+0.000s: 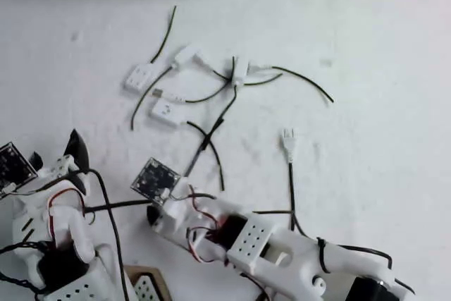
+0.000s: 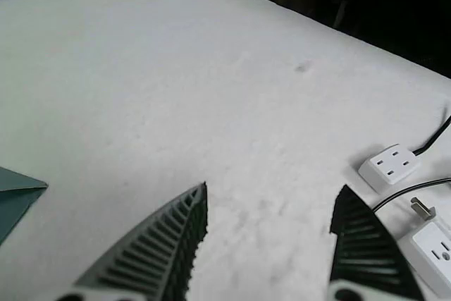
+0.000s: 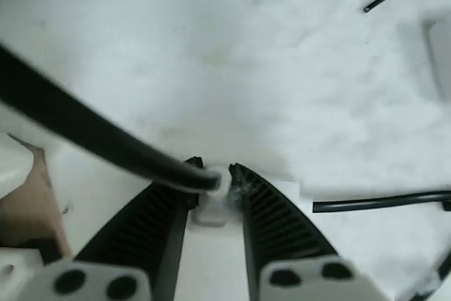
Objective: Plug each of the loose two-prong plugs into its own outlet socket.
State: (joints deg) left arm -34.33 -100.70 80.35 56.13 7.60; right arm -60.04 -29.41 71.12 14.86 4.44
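High view places the left arm at the lower left edge of the white table. In its own wrist view the left gripper has its fingers wide apart above bare table. To the right of it, in the upper left part of the frame, lie two white outlet blocks, the far socket and the near socket. The left wrist view shows the slots of both with nothing in them. At lower centre the right gripper is clamped on a small white piece, where a thick black cable ends. Right of centre a loose plug lies flat, well apart from the sockets, with its prongs toward the top of the frame.
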